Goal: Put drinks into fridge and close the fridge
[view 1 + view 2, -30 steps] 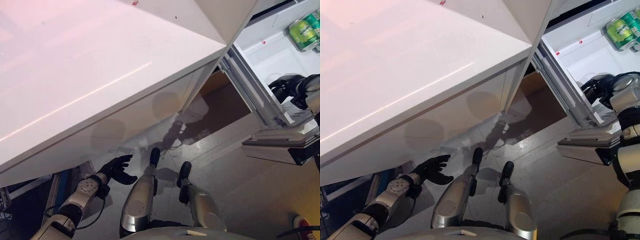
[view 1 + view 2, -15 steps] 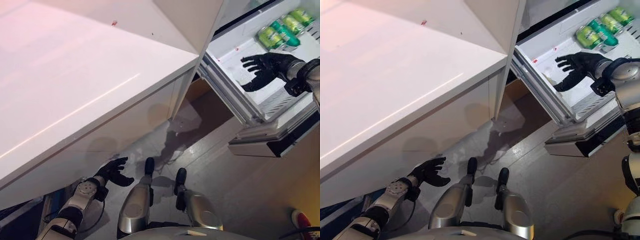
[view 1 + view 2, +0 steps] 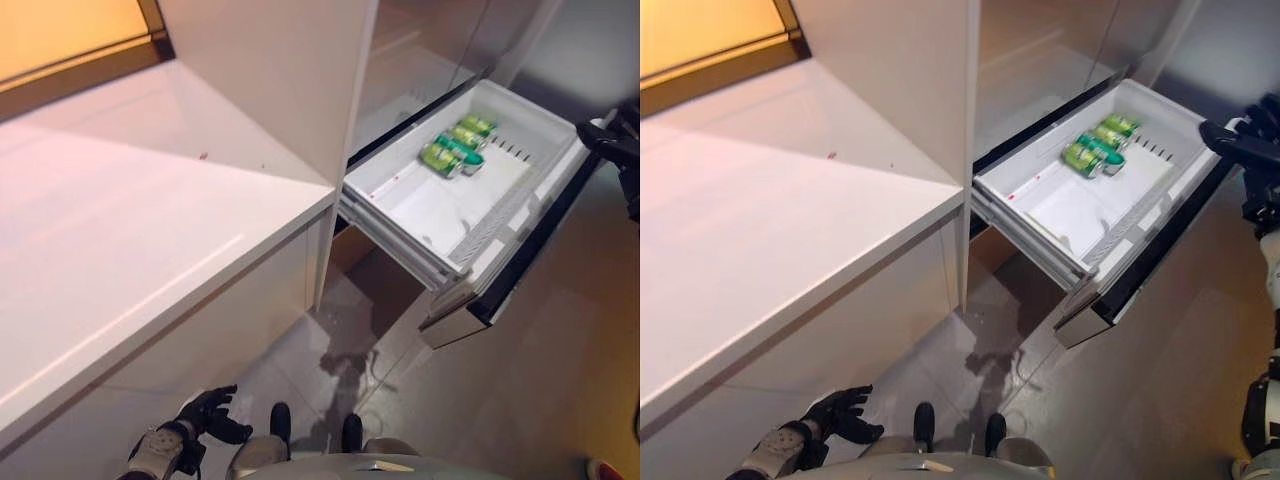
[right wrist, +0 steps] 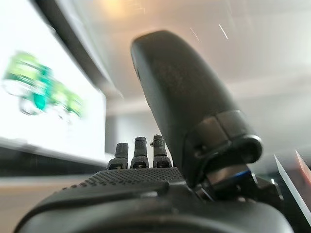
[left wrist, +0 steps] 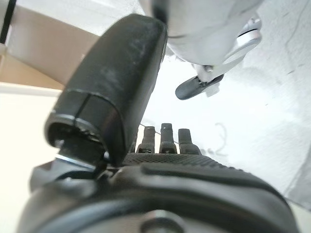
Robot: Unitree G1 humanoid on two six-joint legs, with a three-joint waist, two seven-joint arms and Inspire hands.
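The white fridge drawer [image 3: 400,210] stands pulled out at the right, under the fridge's grey doors. Green cans [image 3: 452,148] lie together at its far end; they also show in the right eye view [image 3: 1095,147] and as a green blur in the right wrist view [image 4: 41,87]. My right hand [image 3: 1248,140] is at the right edge, beyond the drawer's front, open and empty, its fingers [image 4: 138,151] straight. My left hand [image 3: 205,415] hangs low by the counter's base, open and empty, above the grey floor [image 5: 272,97].
A long white counter [image 3: 120,230] fills the left side, with a tall white cabinet [image 3: 290,70] rising at its right end. The drawer's dark front panel [image 3: 530,250] juts out over the grey floor [image 3: 560,380]. An orange-lit window ledge [image 3: 70,40] is at the top left.
The camera has swung up and back, so the whole drawer now shows. My right hand has left the drawer's inside and moved to the right, past its front. The left hand stays low.
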